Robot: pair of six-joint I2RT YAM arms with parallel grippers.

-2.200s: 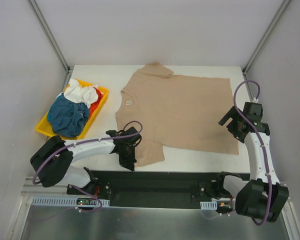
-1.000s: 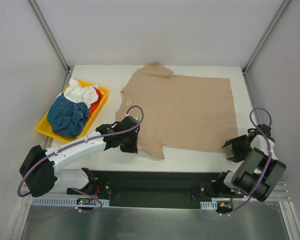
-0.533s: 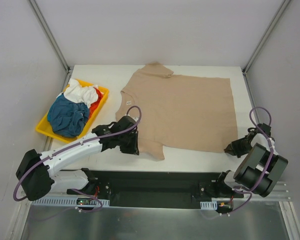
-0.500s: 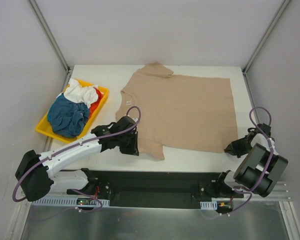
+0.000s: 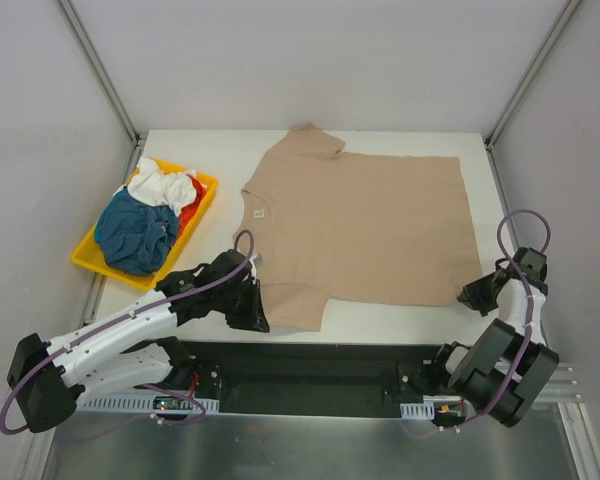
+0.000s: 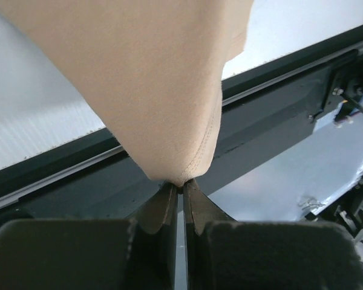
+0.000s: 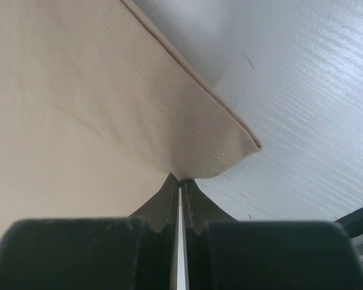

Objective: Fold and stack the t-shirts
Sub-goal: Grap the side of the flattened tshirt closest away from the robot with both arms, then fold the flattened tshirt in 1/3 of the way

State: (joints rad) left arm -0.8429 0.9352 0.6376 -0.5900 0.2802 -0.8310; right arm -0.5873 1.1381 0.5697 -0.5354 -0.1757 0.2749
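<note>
A tan t-shirt [image 5: 365,225] lies spread flat on the white table, collar to the left. My left gripper [image 5: 257,316] is shut on the hem of its near sleeve [image 6: 169,121], and the cloth is drawn to a point at the fingertips. My right gripper [image 5: 473,296] is shut on the shirt's near right corner [image 7: 218,154], which is pinched up off the table. More t-shirts, teal-blue [image 5: 135,232], white [image 5: 165,185] and red-orange [image 5: 190,215], lie crumpled in a heap at the left.
The heap sits in a shallow yellow tray [image 5: 202,200] at the table's left side. A black rail [image 5: 320,365] runs along the near edge between the arm bases. Grey walls with metal posts close in the table on three sides.
The right gripper has closed on the shirt's near right corner. The left arm has risen with the sleeve hem in its grip.
</note>
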